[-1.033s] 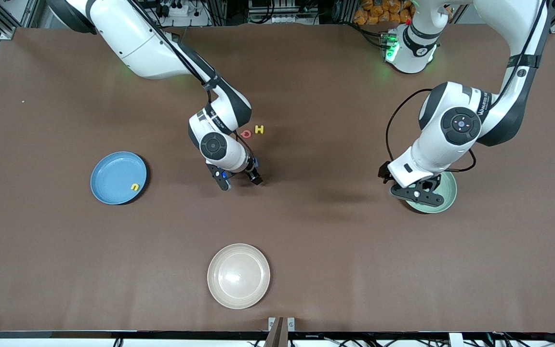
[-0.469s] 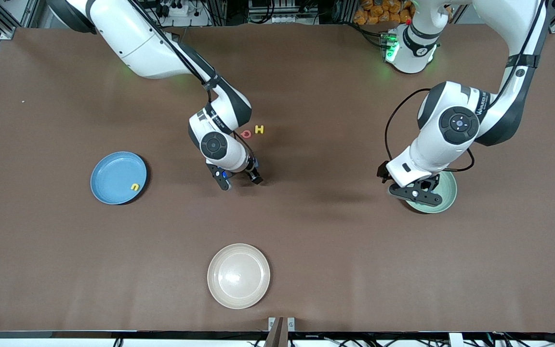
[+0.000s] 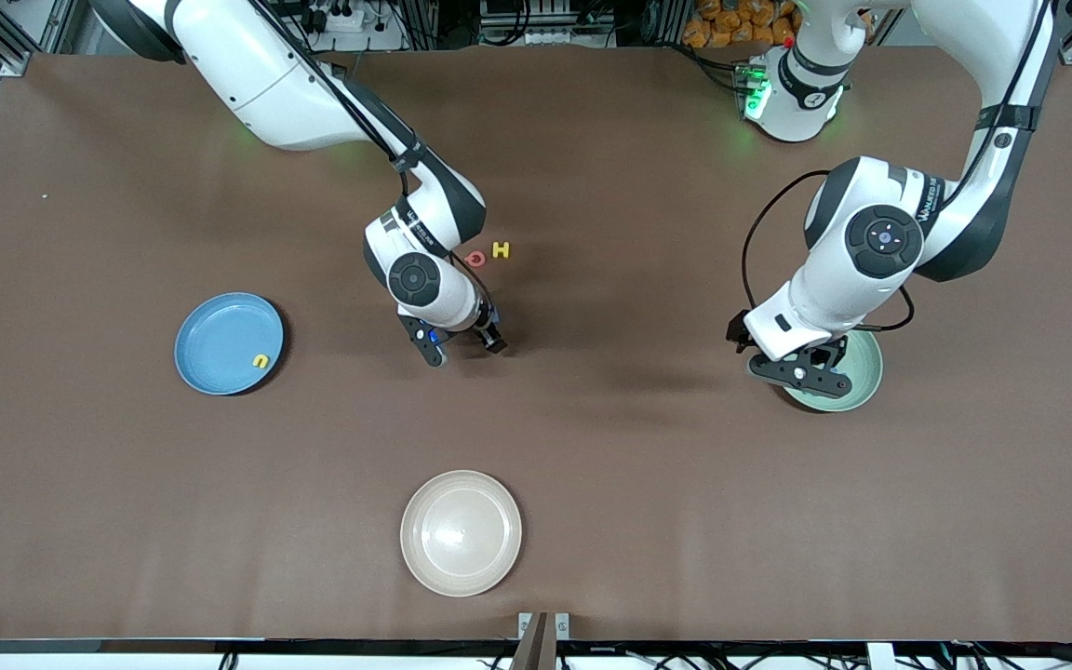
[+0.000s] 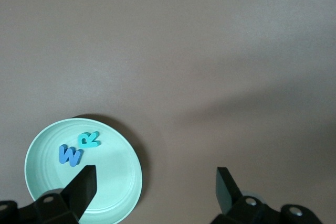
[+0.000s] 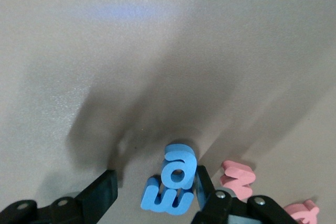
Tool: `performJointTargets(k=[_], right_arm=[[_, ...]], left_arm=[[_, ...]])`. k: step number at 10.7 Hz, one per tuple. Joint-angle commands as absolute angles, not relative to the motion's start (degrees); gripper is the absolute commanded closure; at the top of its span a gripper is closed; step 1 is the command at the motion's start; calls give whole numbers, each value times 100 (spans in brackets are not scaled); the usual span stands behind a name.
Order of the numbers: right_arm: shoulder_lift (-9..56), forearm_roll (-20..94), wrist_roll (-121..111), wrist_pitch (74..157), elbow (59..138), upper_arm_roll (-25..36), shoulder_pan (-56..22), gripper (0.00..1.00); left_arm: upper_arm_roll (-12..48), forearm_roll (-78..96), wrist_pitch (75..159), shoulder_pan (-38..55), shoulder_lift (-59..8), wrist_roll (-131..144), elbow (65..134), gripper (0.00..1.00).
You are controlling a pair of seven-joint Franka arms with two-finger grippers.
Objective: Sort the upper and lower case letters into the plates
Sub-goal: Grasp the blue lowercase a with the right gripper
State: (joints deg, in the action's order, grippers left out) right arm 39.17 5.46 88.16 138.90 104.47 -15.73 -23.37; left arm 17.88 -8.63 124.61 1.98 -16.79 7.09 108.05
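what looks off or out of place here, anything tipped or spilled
Nothing spilled or damaged. One oddity: the beige plate, nearest the front camera, sits bare while letters lie in the blue plate and mint plate. The blue letter between the right gripper fingers lies flat.

blue letter [image 5: 173,184] between right gripper [image 5: 153,190] fingers, perhaps touching one; pink letters [image 5: 237,178] beside, on table [image 5: 157,51]

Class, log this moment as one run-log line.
right tool: closing around blue letter | left tool: open over mint plate holding W, R
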Motion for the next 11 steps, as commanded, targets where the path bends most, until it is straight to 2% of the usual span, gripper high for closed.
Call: performJointTargets(k=[1, 8, 10, 11], right_arm=[[3771, 396, 8956, 13931, 10757, -1547, -2355, 30], [3718, 369, 9009, 13913, 10784, -1529, -2320, 31], [3683, 343, 9009, 13913, 10845, -1529, -2312, 36], [3683, 299, 9017, 13913, 10846, -1529, -2312, 43]], left_arm=[[1775, -694, 12366, 237, -1643, 712, 10784, 0], [1775, -694, 12366, 255, -1661, 729, 10784, 0], [1775, -694, 12366, 255, -1652, 721, 10775, 0], [1775, -694, 12366, 255, -1652, 721, 10775, 0]])
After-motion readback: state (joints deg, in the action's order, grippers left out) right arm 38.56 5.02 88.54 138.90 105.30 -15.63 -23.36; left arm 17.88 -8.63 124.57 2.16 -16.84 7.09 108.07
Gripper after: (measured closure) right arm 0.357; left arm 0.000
